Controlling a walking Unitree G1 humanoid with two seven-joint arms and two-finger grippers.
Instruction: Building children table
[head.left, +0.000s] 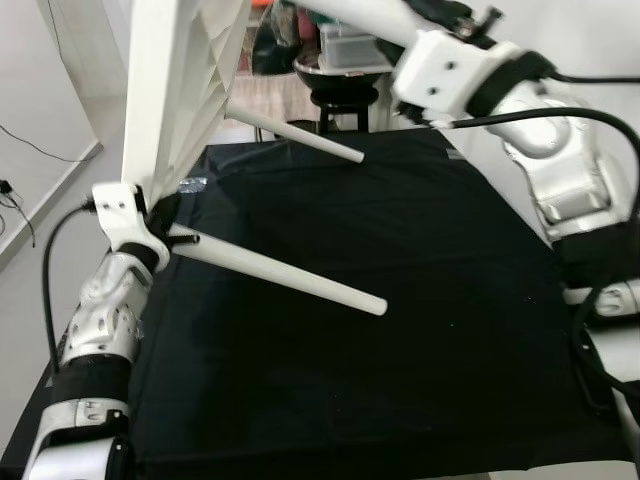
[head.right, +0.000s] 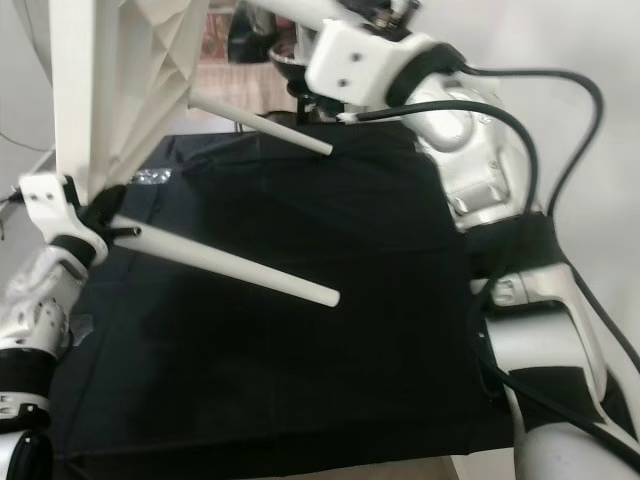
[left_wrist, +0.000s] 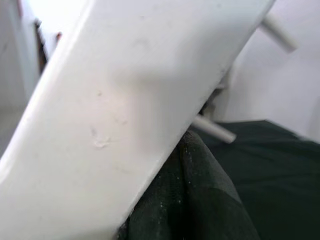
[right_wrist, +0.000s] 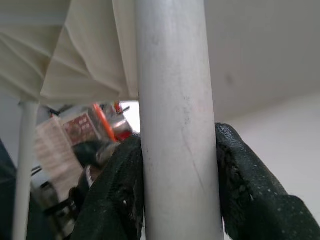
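Jaws of the right gripper (right_wrist: 177, 165) are clamped on a white table leg (right_wrist: 175, 120); in the right wrist view the black fingers (right_wrist: 117, 195) press against both sides of the round leg. Jaws of the left gripper (left_wrist: 185, 195) sit against the edge of the white tabletop (head.left: 170, 90); only one black finger (left_wrist: 190, 200) is visible beside the panel, so the jaw state cannot be determined.

The tabletop stands nearly upright on its edge at roughly 10 o'clock in the head views, with its ribbed underside facing toward 3 o'clock. Two further white legs project from that underside: a lower leg (head.left: 290, 277) pointing toward 4 o'clock, and an upper leg (head.left: 300, 135) pointing the same way, higher up. Both legs hang over a black cloth (head.left: 400, 330) that covers the table.

The left arm (head.left: 100, 330) rises from 7 o'clock to the lower corner of the tabletop. The right arm (head.left: 540, 140) reaches from 3 o'clock toward 12 o'clock, above the cloth. A dark stool (head.left: 340, 95) with clutter stands beyond the table at 12 o'clock.
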